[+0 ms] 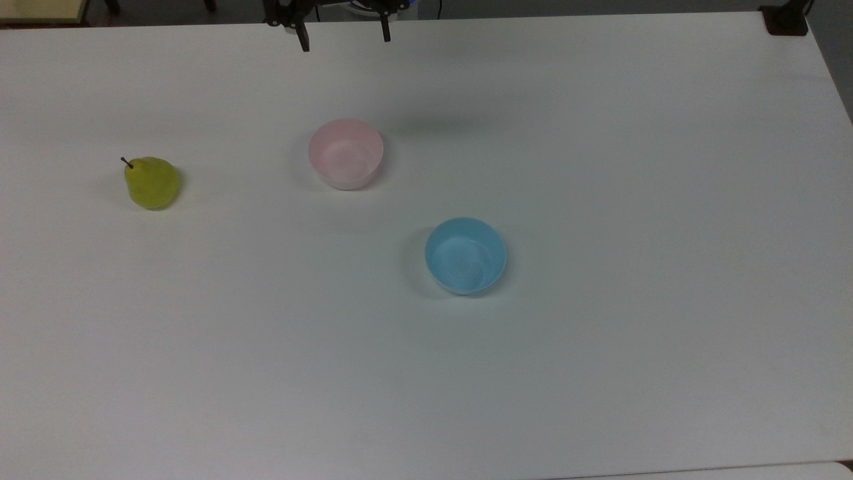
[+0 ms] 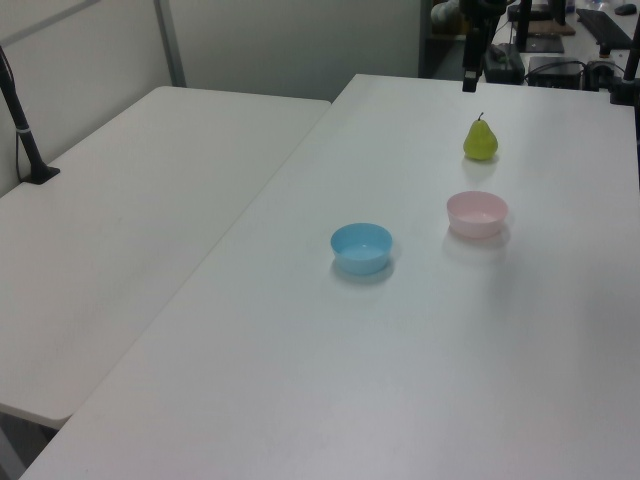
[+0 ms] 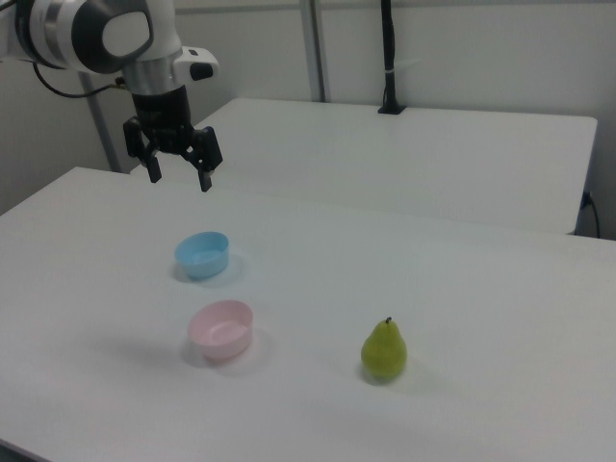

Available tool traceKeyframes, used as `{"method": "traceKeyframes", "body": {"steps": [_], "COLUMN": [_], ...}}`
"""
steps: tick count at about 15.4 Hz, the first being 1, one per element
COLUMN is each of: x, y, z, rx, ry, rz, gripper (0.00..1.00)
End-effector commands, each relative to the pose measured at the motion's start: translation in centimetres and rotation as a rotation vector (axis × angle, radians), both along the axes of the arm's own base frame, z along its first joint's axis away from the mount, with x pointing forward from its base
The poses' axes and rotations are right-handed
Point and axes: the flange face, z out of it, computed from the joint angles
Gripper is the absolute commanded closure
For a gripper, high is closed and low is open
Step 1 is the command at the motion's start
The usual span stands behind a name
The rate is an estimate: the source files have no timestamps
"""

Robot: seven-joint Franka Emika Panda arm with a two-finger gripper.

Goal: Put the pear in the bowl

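Note:
The yellow-green pear (image 1: 152, 183) (image 2: 480, 140) (image 3: 384, 350) stands upright on the white table (image 1: 600, 367), stem up, at the top view's left. The pale pink bowl (image 1: 345, 153) (image 2: 477, 213) (image 3: 221, 328) sits empty near the table's middle, well apart from the pear. My gripper (image 1: 344, 39) (image 3: 179, 176) hangs high above the table at the top view's upper edge, open, with nothing between its two black fingers. In the right view it is up and to the left of both bowls.
A light blue bowl (image 1: 465, 255) (image 2: 361, 247) (image 3: 202, 254) sits empty to the lower right of the pink one in the top view. A second white table (image 2: 140, 220) adjoins in the left view, with a black post (image 2: 22, 120) on it.

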Motion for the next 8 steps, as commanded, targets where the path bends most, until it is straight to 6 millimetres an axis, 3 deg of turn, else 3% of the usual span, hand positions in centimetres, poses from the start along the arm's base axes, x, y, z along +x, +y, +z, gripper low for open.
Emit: {"method": "traceKeyframes", "body": {"steps": [1, 5, 8], "x": [-0.4, -0.6, -0.6], "y": [-3.6, -9.4, -14.6], "z": [-0.2, 1.0, -0.2], "rx": [-0.018, -0.076, -0.11], "ry": [-0.002, -0.02, 0.01], "rz": [0.248, 0.292, 0.208], "gripper": [0.0, 0.0, 0.0]}}
